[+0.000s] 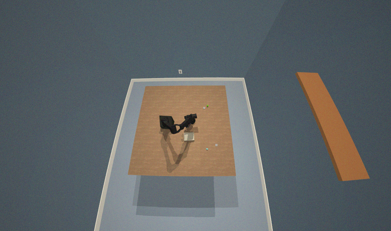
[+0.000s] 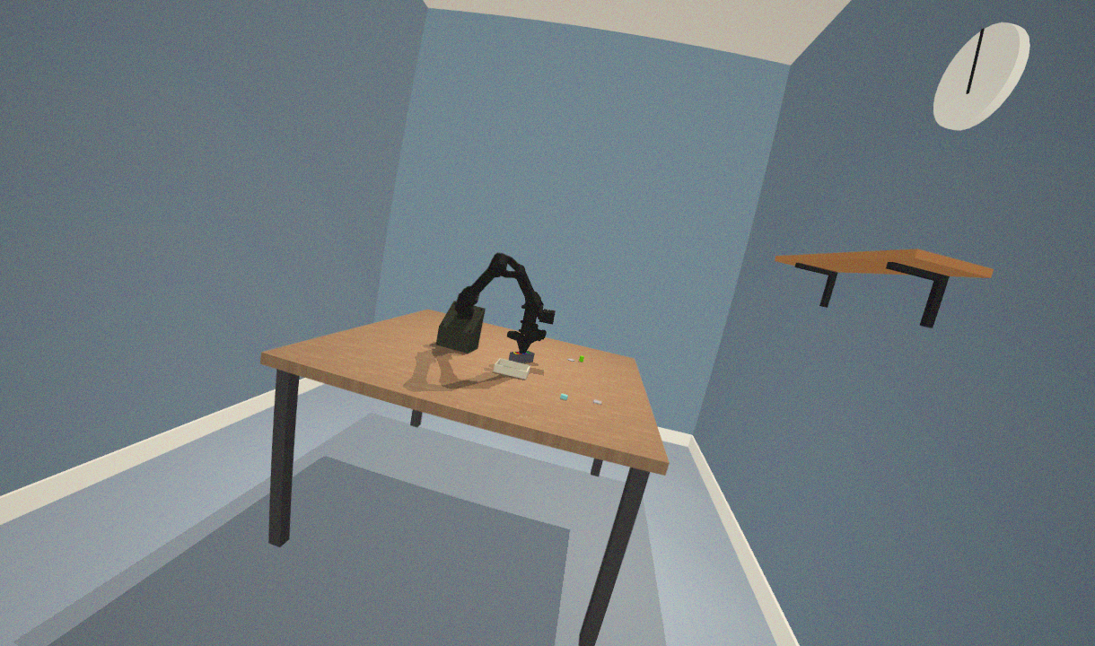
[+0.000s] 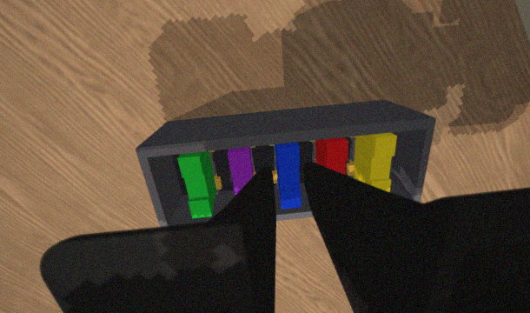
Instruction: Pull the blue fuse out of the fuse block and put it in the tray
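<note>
The dark grey fuse block (image 3: 291, 122) lies on the wooden table with green (image 3: 196, 183), purple (image 3: 240, 167), blue (image 3: 289, 197), red (image 3: 332, 154) and yellow (image 3: 374, 161) fuses standing in a row. My gripper (image 3: 287, 174) (image 2: 521, 350) is down at the block, narrowly open. One fingertip is on each side of the blue fuse, which sits in its slot. The left fingertip covers part of the purple fuse, the right one part of the red fuse. I cannot tell whether the fingers touch any fuse. The white tray (image 1: 189, 140) (image 2: 509, 370) stands empty just beside the block.
The arm's base (image 1: 165, 122) (image 2: 459, 327) stands left of the block. A small green cube (image 1: 207, 105) (image 2: 582, 358) and a grey piece (image 1: 203, 107) lie farther back right. A cyan cube (image 1: 206, 149) (image 2: 563, 397) and a grey piece (image 1: 216, 145) lie toward the front right.
</note>
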